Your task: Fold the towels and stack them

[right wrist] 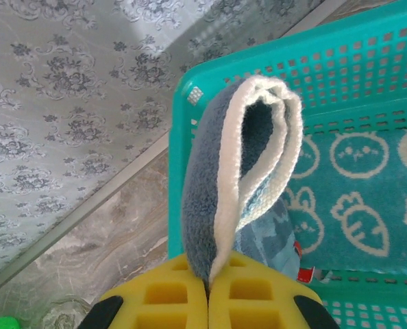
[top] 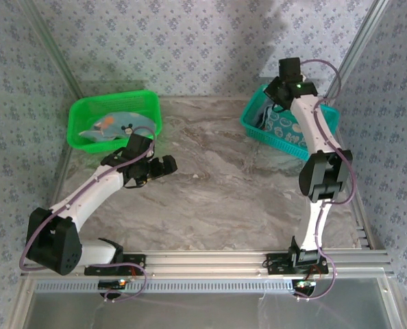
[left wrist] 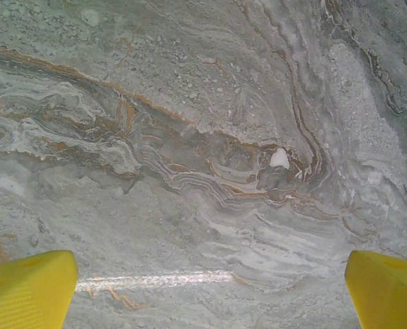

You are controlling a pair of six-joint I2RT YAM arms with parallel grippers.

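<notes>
Right tool (right wrist: 208, 291) is clamped on a folded towel (right wrist: 217, 171), its lower end hidden; left tool (left wrist: 210, 291) is held apart, cropped.

We see wall (top: 190, 41) on three sides: grey-blue paper, repeating floral medallions. Metal post (top: 51, 48) slants up left corner, second post (top: 363, 34) up right corner. Table (top: 224, 185): grey marble pattern, pale swirls. In left wrist view we pick out orange-brown veins, small white spot (left wrist: 279, 158), bright light streak (left wrist: 155, 279) glaring on top. Near edge: silver rail (top: 210, 262), slotted strip (top: 190, 286) beneath, grey panel (top: 190, 312) below that. In right wrist view we note pale metal strip (right wrist: 87, 204) where wall meets table.
</notes>
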